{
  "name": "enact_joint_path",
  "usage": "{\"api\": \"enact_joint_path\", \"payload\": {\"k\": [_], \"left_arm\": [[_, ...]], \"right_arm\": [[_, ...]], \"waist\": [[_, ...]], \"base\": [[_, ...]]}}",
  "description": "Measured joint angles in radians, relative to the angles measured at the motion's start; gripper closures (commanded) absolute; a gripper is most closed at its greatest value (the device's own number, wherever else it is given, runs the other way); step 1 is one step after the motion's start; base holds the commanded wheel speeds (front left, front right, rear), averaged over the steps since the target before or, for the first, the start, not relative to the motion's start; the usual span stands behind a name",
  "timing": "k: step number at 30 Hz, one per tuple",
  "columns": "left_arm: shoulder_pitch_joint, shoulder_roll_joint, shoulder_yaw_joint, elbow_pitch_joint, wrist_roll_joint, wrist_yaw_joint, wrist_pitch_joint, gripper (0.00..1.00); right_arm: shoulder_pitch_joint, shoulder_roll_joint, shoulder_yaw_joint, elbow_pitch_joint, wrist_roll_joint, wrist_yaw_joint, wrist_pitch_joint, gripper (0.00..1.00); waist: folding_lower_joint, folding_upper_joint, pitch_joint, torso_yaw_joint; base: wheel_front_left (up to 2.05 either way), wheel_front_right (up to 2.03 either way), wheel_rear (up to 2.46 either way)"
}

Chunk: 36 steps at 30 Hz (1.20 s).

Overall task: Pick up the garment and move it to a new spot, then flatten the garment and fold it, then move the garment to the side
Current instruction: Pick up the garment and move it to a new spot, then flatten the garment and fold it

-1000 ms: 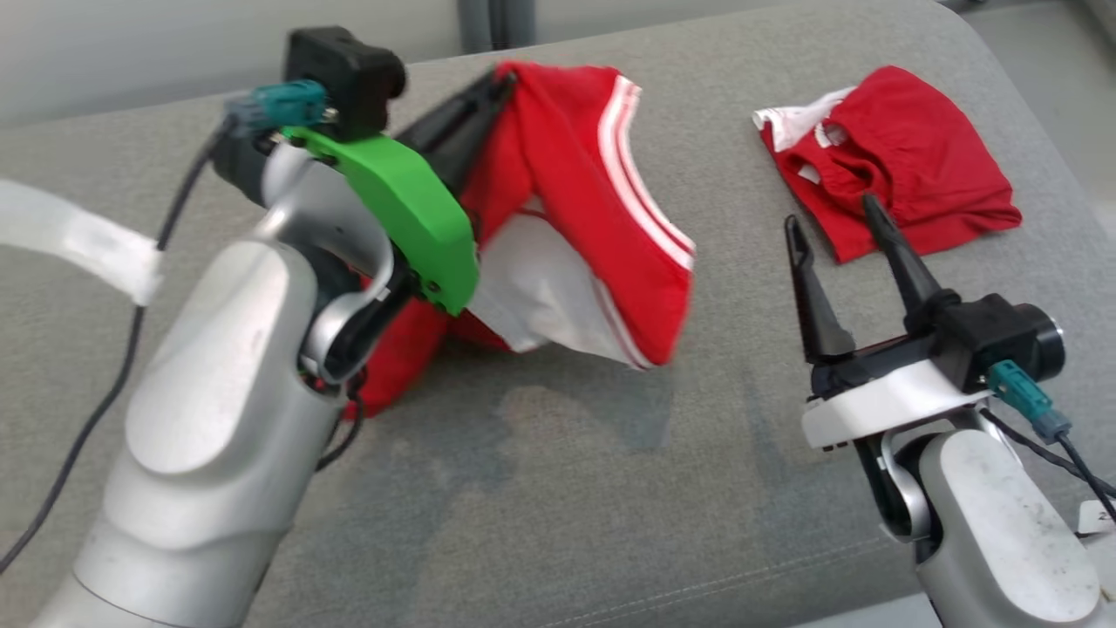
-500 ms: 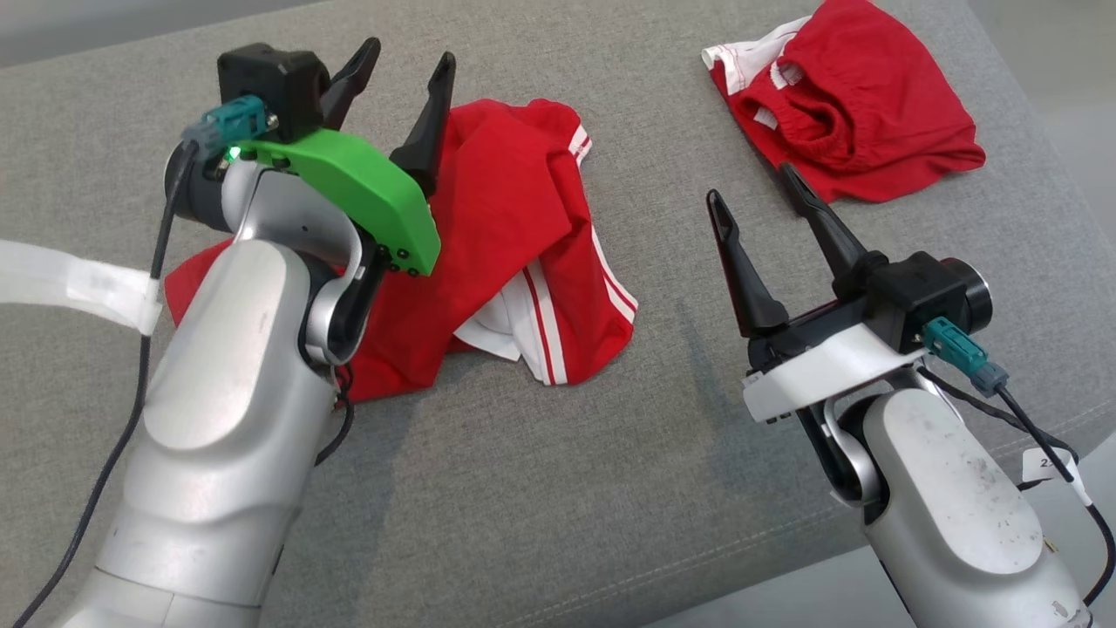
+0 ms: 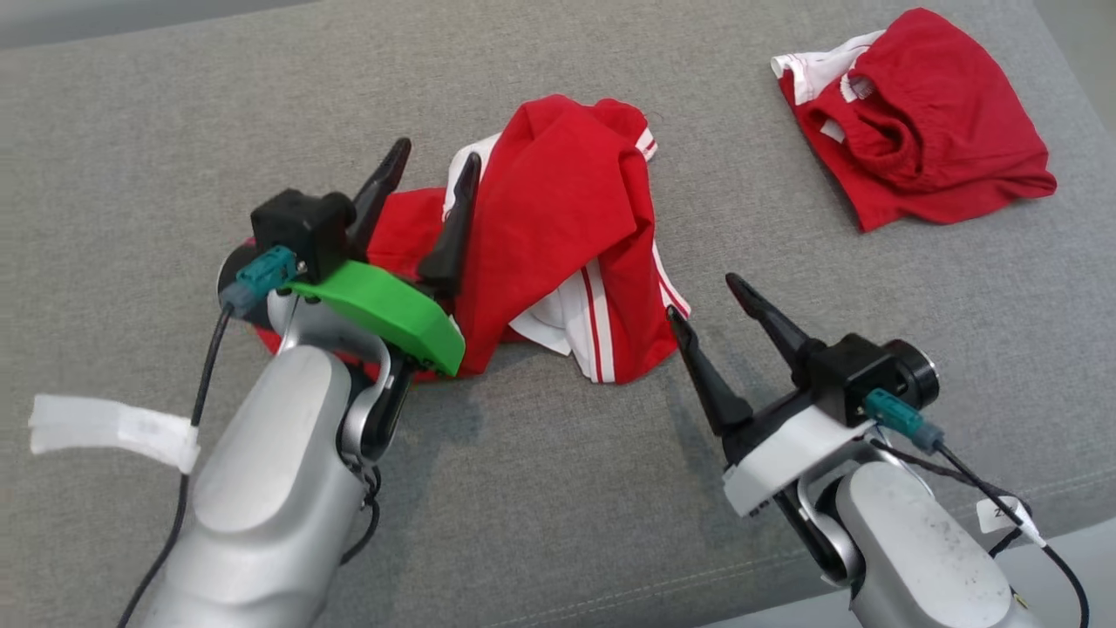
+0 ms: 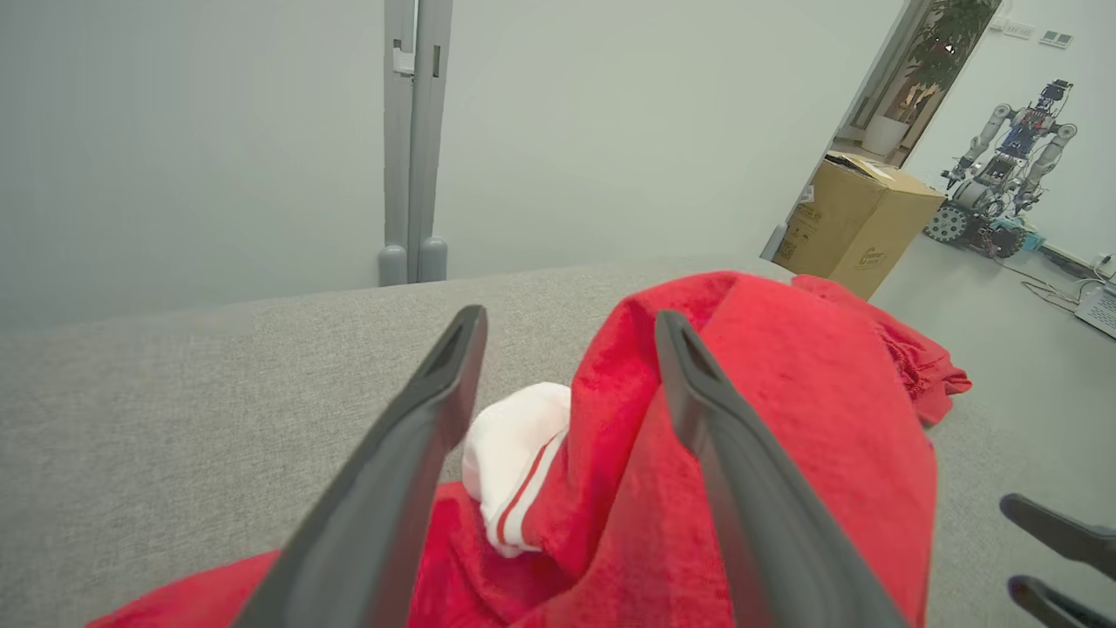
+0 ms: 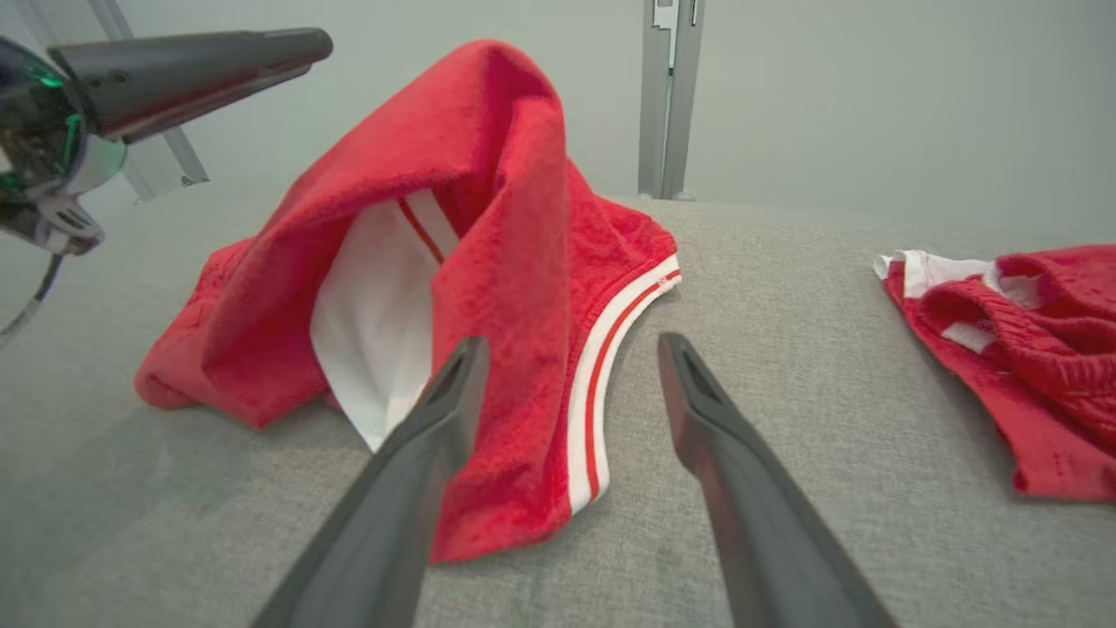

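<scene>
Grey cushion (image 3: 558,523) carries everything.

Red garment (image 3: 567,227): crumpled heap near the middle of the cushion, somewhat toward the far edge. It is bunched and partly peaked, not flat. White lining shows on its near side, and a white hem with red stripes runs down the near-right edge. A white cuff with red stripes pokes out at the far-left side.

Left gripper (image 3: 438,153): jaws spread wide, nothing clamped between them. It sits over the left part of the heap, fingers pointing toward the far edge. In the left wrist view the red cloth and the white cuff lie between and beyond the two fingers. Cannot tell whether either finger touches the cloth. Green bracket (image 3: 384,310) sits on that wrist, and a strip of white tape (image 3: 113,427) on its cable.

Right gripper (image 3: 703,296): jaws apart, empty. Its left fingertip is just beside the striped hem at the heap's near-right edge; contact uncertain.

Second red garment (image 3: 915,157): folded into a compact, fairly flat bundle, near the cushion's far right corner, well apart from the heap.

Beyond the far edge: grey post (image 4: 410,139), cardboard box (image 4: 859,222).
</scene>
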Motion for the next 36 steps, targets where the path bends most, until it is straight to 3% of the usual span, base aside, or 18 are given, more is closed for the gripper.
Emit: {"api": "enact_joint_path", "payload": {"k": [7, 15, 23, 27, 30, 31, 32, 33, 35, 36], "left_arm": [[0.117, 0.000, -0.007, -0.018, -0.029, 0.002, -0.089, 0.00], [0.235, 0.000, 0.024, -0.061, -0.084, 0.034, -0.091, 0.00], [0.277, 0.000, 0.033, -0.119, -0.112, 0.047, -0.096, 0.00], [0.283, 0.000, 0.006, -0.136, -0.152, 0.046, -0.099, 0.00], [0.299, -0.001, 0.008, -0.154, -0.155, 0.046, -0.099, 0.00], [0.302, -0.001, 0.013, -0.160, -0.155, 0.046, -0.099, 0.00], [0.304, -0.001, 0.023, -0.167, -0.155, 0.046, -0.099, 0.00], [0.306, -0.001, 0.033, -0.174, -0.155, 0.047, -0.099, 0.00], [0.309, 0.000, 0.042, -0.193, -0.154, 0.047, -0.099, 0.00], [0.312, -0.001, 0.045, -0.198, -0.154, 0.048, -0.099, 0.00]], "right_arm": [[0.009, -0.001, 0.063, 0.039, -0.009, 0.036, 0.000, 0.00], [-0.035, -0.023, 0.137, 0.133, -0.073, 0.059, 0.034, 0.00], [-0.122, -0.072, 0.147, 0.249, -0.143, 0.059, 0.090, 0.00], [-0.146, -0.107, 0.134, 0.297, -0.191, 0.026, 0.117, 0.00], [-0.154, -0.101, 0.133, 0.325, -0.192, 0.025, 0.126, 0.00], [-0.158, -0.096, 0.137, 0.334, -0.193, 0.025, 0.126, 0.04], [-0.163, -0.088, 0.143, 0.341, -0.194, 0.025, 0.126, 0.46], [-0.170, -0.082, 0.147, 0.347, -0.195, 0.025, 0.125, 0.56], [-0.178, -0.079, 0.147, 0.356, -0.195, 0.024, 0.125, 0.96], [-0.180, -0.079, 0.147, 0.359, -0.195, 0.023, 0.124, 1.00]], "waist": [[0.0000, 0.0000, -0.026, 0.057], [0.0000, 0.0000, -0.050, 0.155], [0.0000, 0.0000, -0.058, 0.275], [0.0000, 0.0000, -0.056, 0.328], [0.0000, 0.0000, -0.054, 0.366], [0.0000, 0.0000, -0.052, 0.377], [0.0000, 0.0000, -0.051, 0.387], [0.0000, 0.0000, -0.049, 0.395], [0.0000, 0.0000, -0.047, 0.408], [0.0000, 0.0000, -0.045, 0.412]], "base": [[0.00, 0.00, 0.00], [0.00, 0.00, 0.00], [0.00, 0.00, 0.00], [0.00, 0.00, 0.00], [0.00, 0.00, 0.00], [0.00, 0.00, 0.00], [0.00, 0.00, 0.00], [0.00, 0.00, 0.00], [0.00, 0.00, 0.00], [0.00, 0.00, 0.00]]}}
